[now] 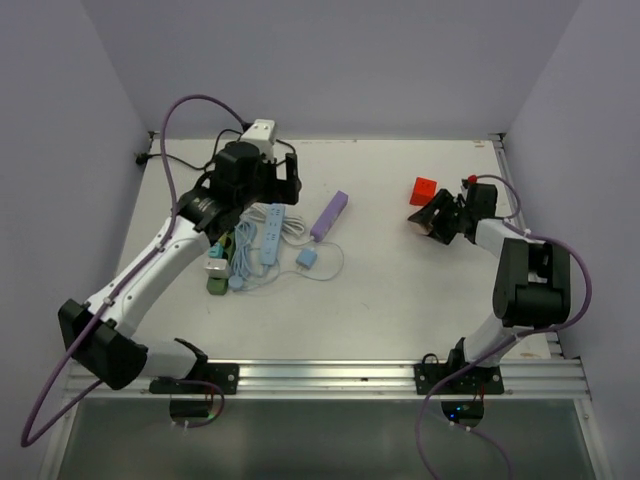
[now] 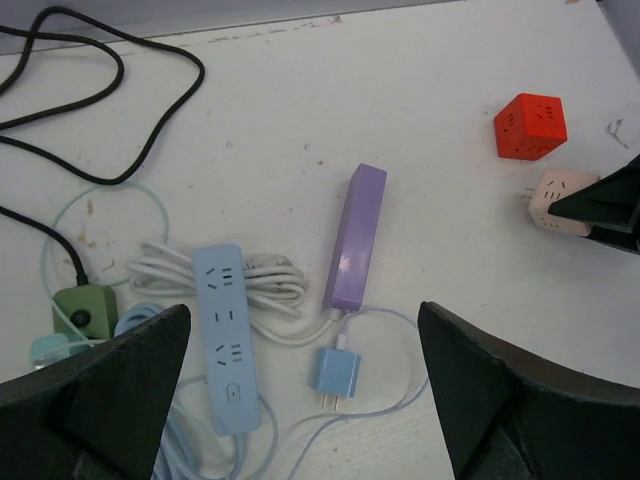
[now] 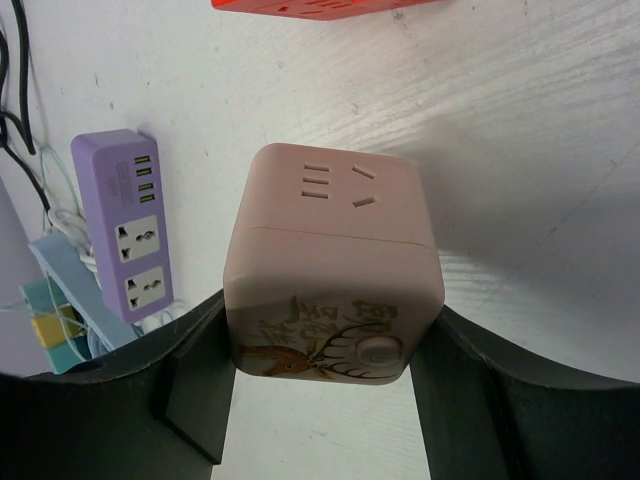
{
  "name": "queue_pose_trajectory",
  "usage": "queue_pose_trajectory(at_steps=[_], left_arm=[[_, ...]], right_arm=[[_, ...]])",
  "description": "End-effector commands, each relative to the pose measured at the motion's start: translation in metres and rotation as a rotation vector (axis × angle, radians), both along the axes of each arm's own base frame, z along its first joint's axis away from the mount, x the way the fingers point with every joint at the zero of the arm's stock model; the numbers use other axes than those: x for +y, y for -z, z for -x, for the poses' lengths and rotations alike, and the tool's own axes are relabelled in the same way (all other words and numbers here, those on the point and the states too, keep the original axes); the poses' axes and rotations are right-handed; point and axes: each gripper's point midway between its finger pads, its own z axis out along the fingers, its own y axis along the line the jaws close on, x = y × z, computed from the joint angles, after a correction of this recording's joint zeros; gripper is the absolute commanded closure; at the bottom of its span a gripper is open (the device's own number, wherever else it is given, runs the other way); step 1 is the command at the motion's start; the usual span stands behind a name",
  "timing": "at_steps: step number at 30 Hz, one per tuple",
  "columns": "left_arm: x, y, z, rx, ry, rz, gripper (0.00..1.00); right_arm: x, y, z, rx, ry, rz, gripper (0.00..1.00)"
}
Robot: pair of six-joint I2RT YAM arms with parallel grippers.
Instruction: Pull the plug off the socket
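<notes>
Left gripper (image 2: 305, 392) spread wide over the cable cluster; right gripper (image 3: 325, 400) pinching the pink cube socket (image 3: 335, 260).
Blue plug (image 2: 338, 375) lies loose on the bench (image 2: 450, 150), prongs bare and in no socket, just beside the near end of the purple power strip (image 2: 356, 238), with the blue power strip (image 2: 226, 335) to its left on coiled white cord. Red cube socket (image 2: 531, 125) sits near the pink one (whether the pink cube touches the bench, cannot tell).
</notes>
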Motion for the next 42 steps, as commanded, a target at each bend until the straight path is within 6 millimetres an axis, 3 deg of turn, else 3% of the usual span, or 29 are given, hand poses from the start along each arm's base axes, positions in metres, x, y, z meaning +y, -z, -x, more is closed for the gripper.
queue_pose_trajectory(at_steps=[1,2,3,6,14,17,30,36,42], left_arm=[[0.034,-0.011,0.021,-0.048,-0.034,-0.088,0.00],[0.044,0.007,0.026,-0.030,-0.057,-0.125,0.00],[0.050,-0.003,0.030,-0.076,-0.071,-0.117,0.00],[0.066,0.010,0.037,-0.092,-0.121,-0.143,0.00],[0.083,0.045,0.041,-0.042,-0.164,-0.228,0.00],[0.082,0.043,0.042,-0.046,-0.157,-0.225,0.00],[0.082,0.041,0.045,-0.057,-0.145,-0.214,0.00],[0.086,0.043,0.044,-0.054,-0.169,-0.228,0.00],[0.097,0.048,0.042,-0.044,-0.227,-0.260,0.00]], right_arm=[[0.004,-0.011,-0.016,-0.041,-0.009,-0.067,0.50],[0.003,-0.013,-0.018,-0.043,-0.008,-0.072,0.46],[0.003,-0.012,-0.018,-0.040,-0.005,-0.078,0.43],[0.004,-0.011,-0.023,-0.044,-0.004,-0.111,0.39],[-0.001,-0.006,-0.020,-0.022,0.014,-0.131,0.19],[-0.005,0.000,-0.013,0.004,0.032,-0.124,0.13],[-0.028,0.005,0.020,0.093,0.099,-0.058,0.11],[-0.035,-0.009,0.031,0.095,0.111,0.001,0.01],[-0.035,-0.031,0.043,0.064,0.100,0.035,0.01]])
